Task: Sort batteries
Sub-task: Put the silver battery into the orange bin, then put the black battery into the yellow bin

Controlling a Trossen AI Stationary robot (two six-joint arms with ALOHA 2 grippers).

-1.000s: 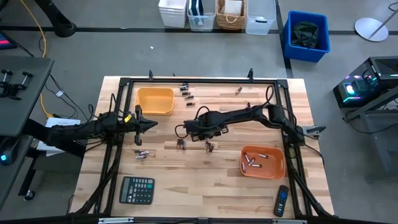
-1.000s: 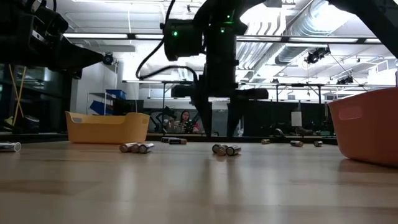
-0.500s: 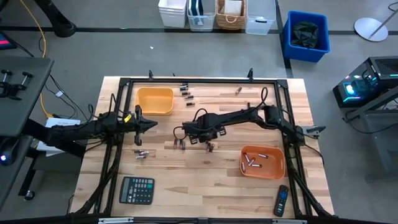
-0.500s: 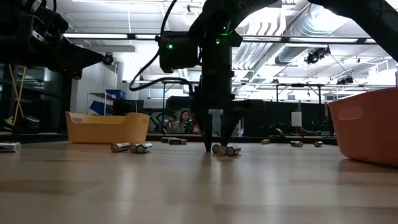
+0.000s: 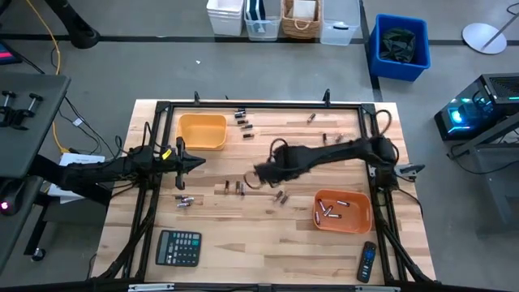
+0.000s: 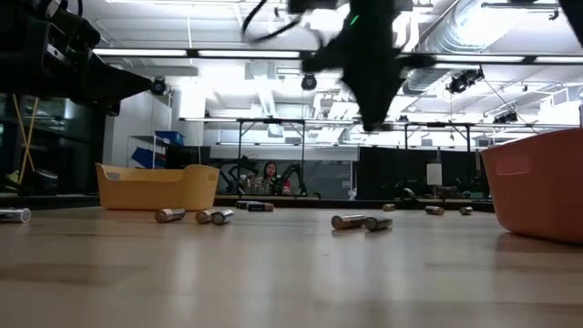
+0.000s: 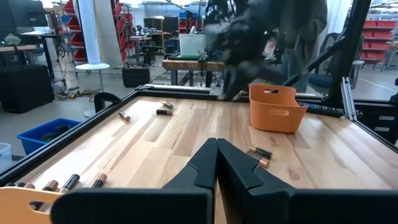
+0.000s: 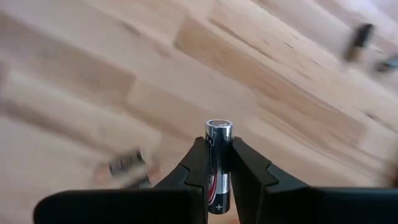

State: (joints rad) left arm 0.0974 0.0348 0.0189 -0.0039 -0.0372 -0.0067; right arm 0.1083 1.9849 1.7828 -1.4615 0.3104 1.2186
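The right end effector (image 8: 217, 180) is closed on one battery (image 8: 218, 165), pinched upright between its fingers, and hangs above the middle of the surface (image 5: 243, 235). The left end effector (image 7: 217, 163) has its fingers pressed together with nothing in them; it waits near the yellow bin (image 5: 202, 131).

By my reading the sort is partly done. Several cells (image 5: 328, 211) already lie in the orange bin (image 5: 344, 212); the yellow bin looks empty from above. Left loose are three mid-surface, a pair (image 5: 281, 196) just beside the orange bin's side, a small group (image 5: 185, 200) near the left arm, and a cluster (image 5: 243, 120) along the far edge. The held cell likely goes to a bin next.
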